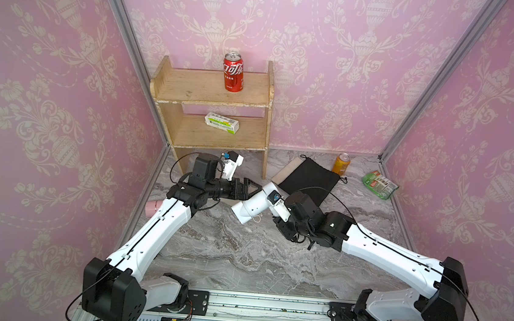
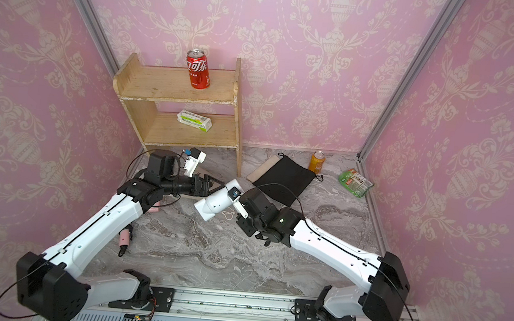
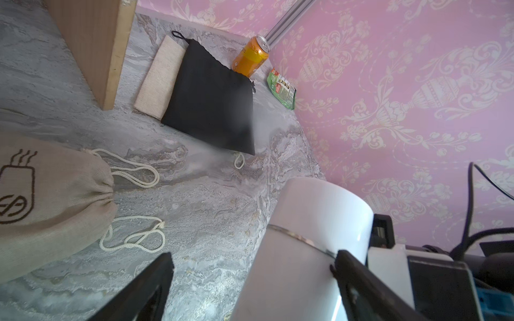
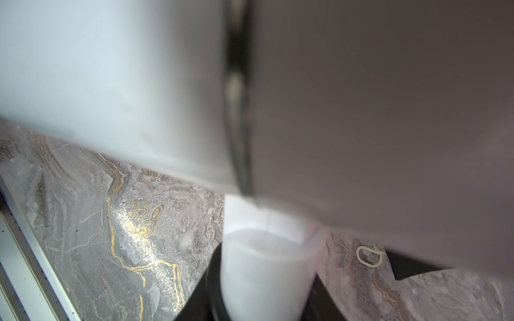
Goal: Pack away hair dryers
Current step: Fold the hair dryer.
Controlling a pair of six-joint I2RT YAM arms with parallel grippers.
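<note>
Right gripper (image 4: 262,294) is clenched on the handle of the white plastic hair dryer (image 1: 250,206), carrying it over the grey marble worktop (image 1: 240,261). The barrel runs diagonally, its far end aimed at the flat black drawstring pouch (image 1: 308,181) just behind. Left gripper (image 1: 255,187) is released and spread wide around that far end, so it looks the nearer taker.

so the white dryer (image 1: 253,204) is dead centre, tilted, barrel running 1 to 7 o'clock. the pale pink dryer (image 2: 125,239) (mostly hidden, black cord end poking out) lies around 8-9 o'clock.
</note>
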